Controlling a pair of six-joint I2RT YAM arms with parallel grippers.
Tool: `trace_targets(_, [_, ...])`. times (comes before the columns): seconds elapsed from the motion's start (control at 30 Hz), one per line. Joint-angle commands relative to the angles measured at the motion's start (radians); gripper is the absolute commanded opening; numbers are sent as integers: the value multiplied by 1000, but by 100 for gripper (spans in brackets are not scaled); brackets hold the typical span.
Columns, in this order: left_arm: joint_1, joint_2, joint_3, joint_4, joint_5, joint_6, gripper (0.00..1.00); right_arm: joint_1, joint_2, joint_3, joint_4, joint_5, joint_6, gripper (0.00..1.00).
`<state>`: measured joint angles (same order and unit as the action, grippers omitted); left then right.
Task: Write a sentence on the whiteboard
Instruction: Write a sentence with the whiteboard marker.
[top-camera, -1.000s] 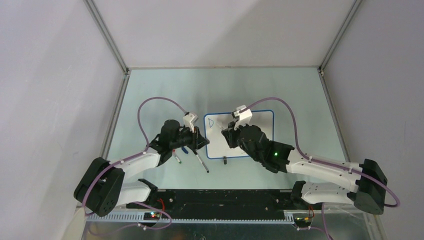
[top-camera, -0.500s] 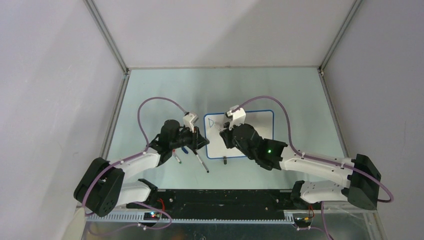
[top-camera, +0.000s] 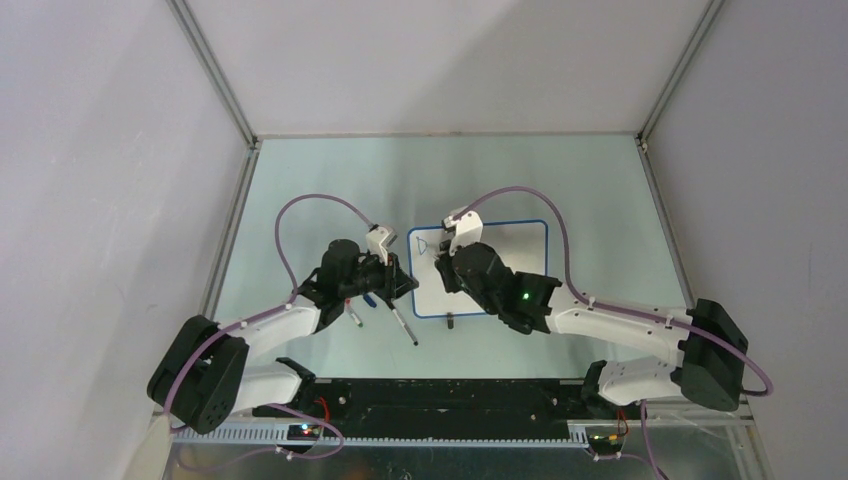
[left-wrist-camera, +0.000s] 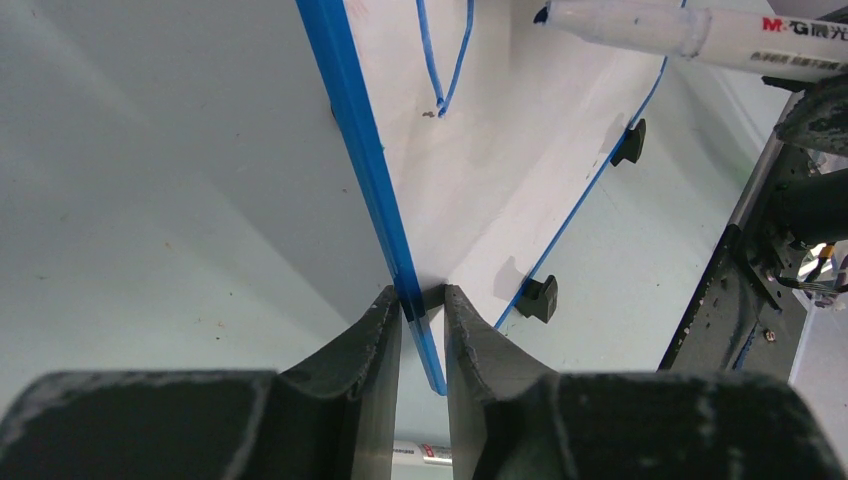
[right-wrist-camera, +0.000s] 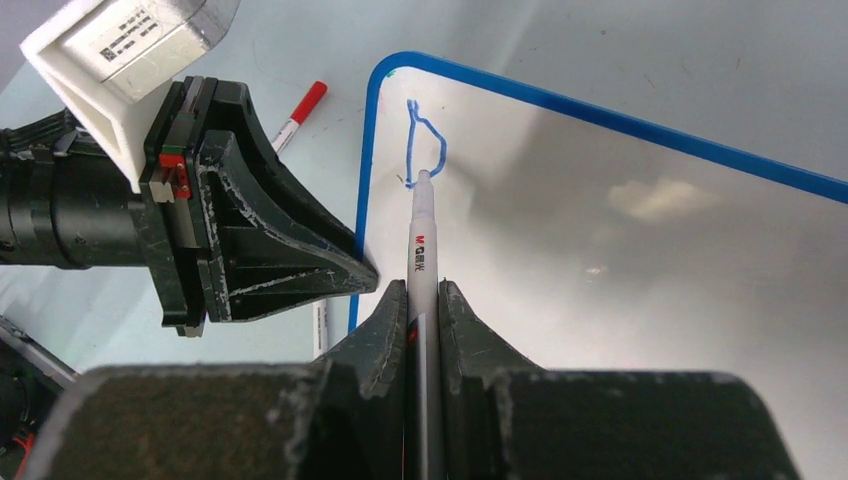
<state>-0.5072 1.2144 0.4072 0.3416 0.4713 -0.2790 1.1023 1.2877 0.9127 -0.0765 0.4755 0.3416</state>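
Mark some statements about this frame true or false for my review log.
1. The left gripper clamps the whiteboard by its blue rim. True.
2. The right gripper is empty. False: it is shut on a white marker.
3. The whiteboard carries a full sentence. False: only one blue letter, near a corner.
4. The marker's tip points at that letter's lower end. True.
5. A red-capped pen lies on the whiteboard. False: it lies on the table beside it.

whiteboard (top-camera: 520, 240) right half free, left gripper (top-camera: 407, 286), loose pens (top-camera: 404, 327) crowd left edge
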Motion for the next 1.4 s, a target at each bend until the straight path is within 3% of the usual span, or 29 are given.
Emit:
trace_targets(0.0, [4,-24,21,12,-10,29,25,-3,12,51,-6,51,25,0])
trace_targets(1.37, [4,-25,21,11,-12,30,25,-49,49,86,-69,35,54,0])
